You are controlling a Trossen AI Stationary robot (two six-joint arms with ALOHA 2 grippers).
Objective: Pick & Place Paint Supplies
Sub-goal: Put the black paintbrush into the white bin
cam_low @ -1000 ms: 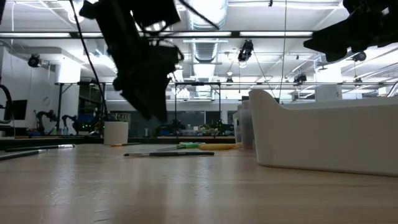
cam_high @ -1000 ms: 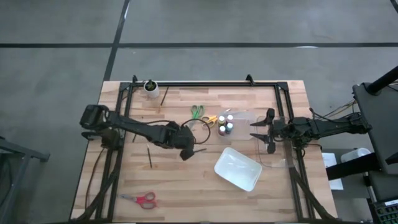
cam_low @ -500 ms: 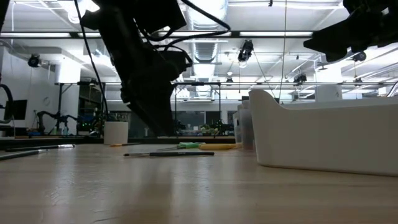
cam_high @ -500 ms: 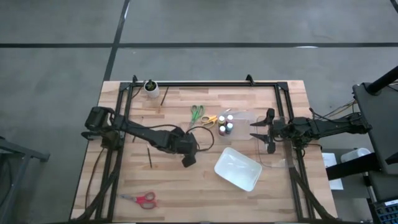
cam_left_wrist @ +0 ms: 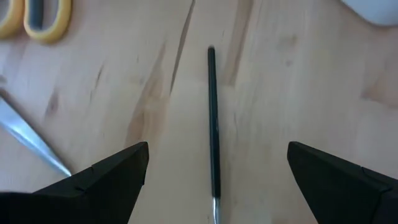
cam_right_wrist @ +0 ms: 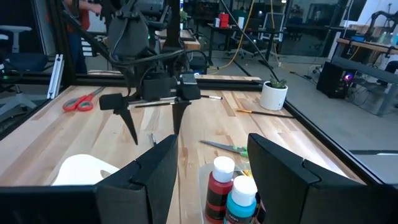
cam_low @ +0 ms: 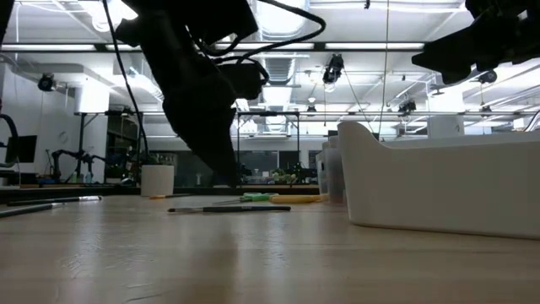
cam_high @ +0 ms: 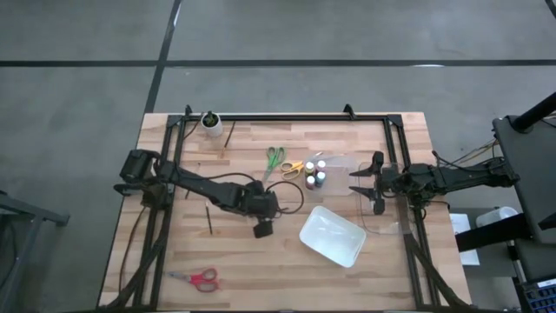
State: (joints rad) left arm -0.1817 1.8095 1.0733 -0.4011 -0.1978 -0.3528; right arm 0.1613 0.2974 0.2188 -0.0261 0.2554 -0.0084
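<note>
My left gripper [cam_left_wrist: 214, 171] has come down over the last second from a raised, tilted pose to sit low over the table, jaws spread wide and holding nothing. That drop lines me up, I judge, for a first grab at a brush [cam_left_wrist: 213, 127]. In the left wrist view the thin dark brush lies flat on the wood, running lengthwise through the gap between my fingers [cam_left_wrist: 102, 174], roughly centred and touching neither.

From above, the left gripper [cam_high: 263, 213] hangs just beside the white tray [cam_high: 352, 248], which is bare. Beyond the brush lie the yellow-handled scissors [cam_high: 294, 167] and green-handled scissors [cam_high: 274, 157], then the paint bottles [cam_high: 315, 172] standing together. The red-handled scissors [cam_high: 201, 278] sit well apart at the near edge; another brush [cam_high: 209, 219] lies to the left.

Farther off, my right gripper [cam_high: 363, 183] waits near the bottles, unmoved, jaws partly apart and gripping nothing. The white cup [cam_high: 210, 121] stands at the far corner.
</note>
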